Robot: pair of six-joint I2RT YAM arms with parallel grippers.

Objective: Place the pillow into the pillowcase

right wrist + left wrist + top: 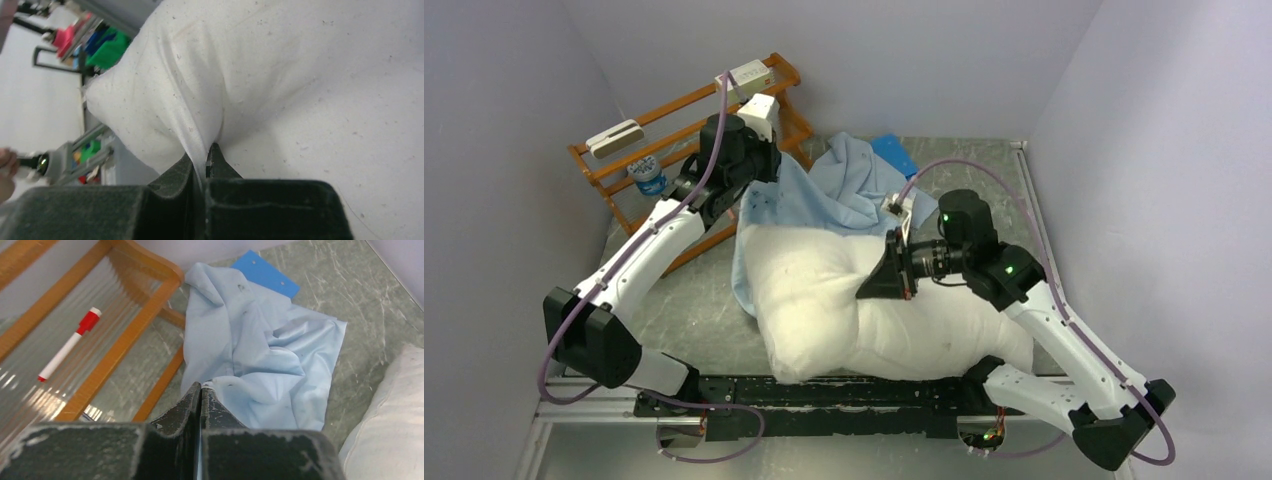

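The pillow (864, 310) is big, white and plump, lying across the middle of the table near the front. The pale-blue pillowcase (844, 185) lies crumpled behind it, and one edge runs down the pillow's left side. My left gripper (756, 188) is at the pillowcase's left rear edge. In the left wrist view it (201, 387) is shut, with a thin strip of the pillowcase (260, 340) between the jaws. My right gripper (871, 285) is on top of the pillow. In the right wrist view it (205, 152) is shut on a pinched fold of the pillow (300, 75).
A wooden rack (694, 110) stands at the back left holding small white items and a bottle (649, 175); a red-capped marker (70, 345) lies on it. A stiff bright-blue sheet (894, 152) lies behind the pillowcase. Walls close in on both sides. A black rail (824, 392) runs along the front.
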